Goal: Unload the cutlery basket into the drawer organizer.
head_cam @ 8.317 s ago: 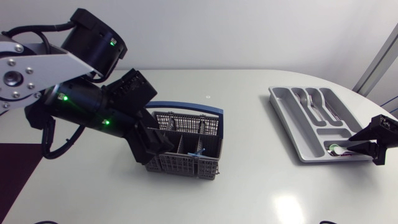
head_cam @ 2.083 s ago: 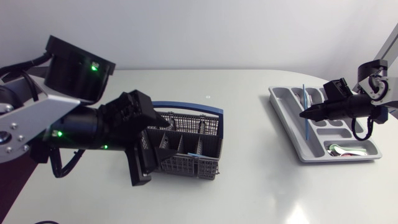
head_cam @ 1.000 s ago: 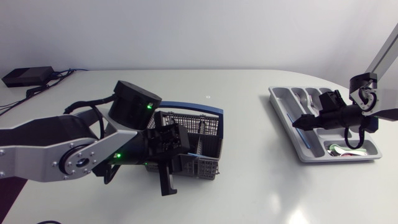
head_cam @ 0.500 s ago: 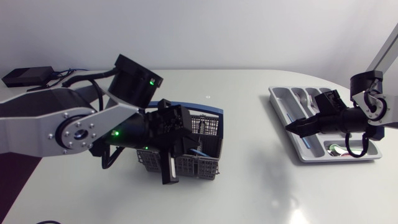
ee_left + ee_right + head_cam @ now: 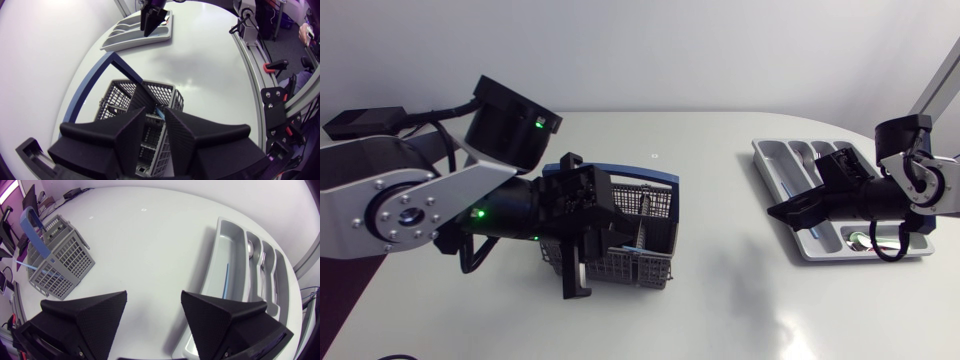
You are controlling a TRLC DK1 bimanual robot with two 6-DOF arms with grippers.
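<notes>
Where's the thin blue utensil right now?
Right wrist view: the thin blue utensil lies in the grey plastic drawer organizer's long outermost compartment, ahead of the right end effector.

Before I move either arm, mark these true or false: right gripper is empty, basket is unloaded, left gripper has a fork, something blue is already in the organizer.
1. The right gripper is open and holds nothing. True.
2. The basket is fully unloaded. False: a thin blue utensil pokes out of it.
3. The left gripper is shut on a fork. False: it is open over the basket, with nothing between its fingers.
4. A blue stick lies in the long outer compartment of the organizer. True.
</notes>
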